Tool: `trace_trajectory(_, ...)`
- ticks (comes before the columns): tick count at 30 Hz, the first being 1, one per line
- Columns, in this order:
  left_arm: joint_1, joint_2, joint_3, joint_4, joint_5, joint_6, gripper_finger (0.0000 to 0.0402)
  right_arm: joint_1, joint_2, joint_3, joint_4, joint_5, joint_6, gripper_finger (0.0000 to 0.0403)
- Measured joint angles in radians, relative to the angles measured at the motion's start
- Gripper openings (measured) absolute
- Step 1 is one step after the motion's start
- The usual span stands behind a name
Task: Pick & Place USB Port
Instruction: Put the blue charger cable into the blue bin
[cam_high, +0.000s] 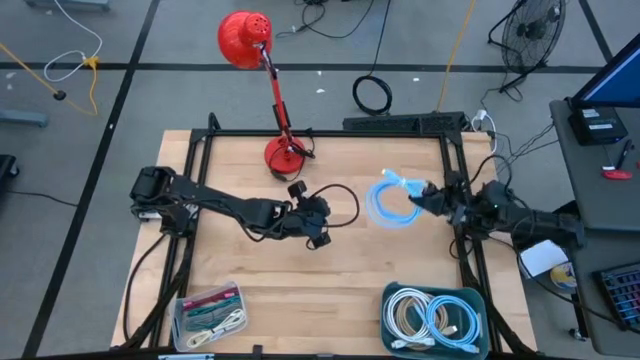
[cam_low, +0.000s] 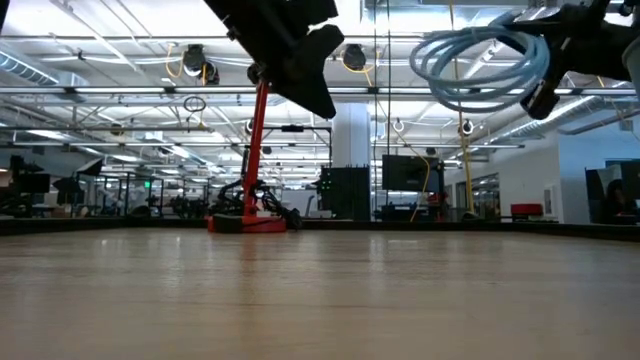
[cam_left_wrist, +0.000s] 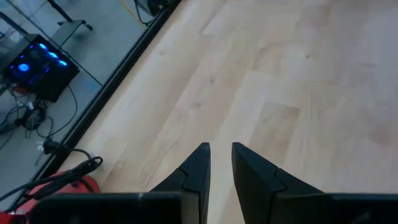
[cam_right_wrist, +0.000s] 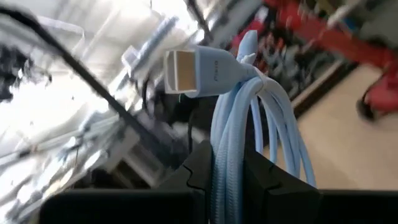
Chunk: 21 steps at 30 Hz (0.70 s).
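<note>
A light-blue USB cable, wound into a coil, hangs above the right part of the table, with my right gripper shut on it. In the right wrist view its flat plug sticks out past the fingers. The low view shows the coil high above the tabletop. My left gripper hovers over the table's middle. Its fingers stand slightly apart, and only bare wood shows between them. My right gripper pinches several bundled strands of the coil between its two fingers, just below the plug. The fingers reach in about level from the table's right side. The coil is lifted clear of the table, and its loops spread toward the table's left from the hold.
A red desk lamp stands on its base at the far middle. A teal bin of coiled cables sits at the near right, and a clear box of cables at the near left. A black frame edges the table.
</note>
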<state>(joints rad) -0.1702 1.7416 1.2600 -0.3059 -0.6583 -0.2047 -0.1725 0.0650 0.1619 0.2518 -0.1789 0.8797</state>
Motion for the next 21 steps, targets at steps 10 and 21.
trace_trajectory(10, 0.016, 0.0, -0.068, 0.022, -0.007, -0.06, 0.0069, 0.46, 0.096, -0.019, 0.081, 0.331, -0.143, 0.0031)
trace_trajectory(21, -0.003, 0.0, -0.068, 0.023, -0.024, -0.063, 0.0069, 1.015, 0.406, -0.019, 0.453, 0.775, -0.331, 0.0031)
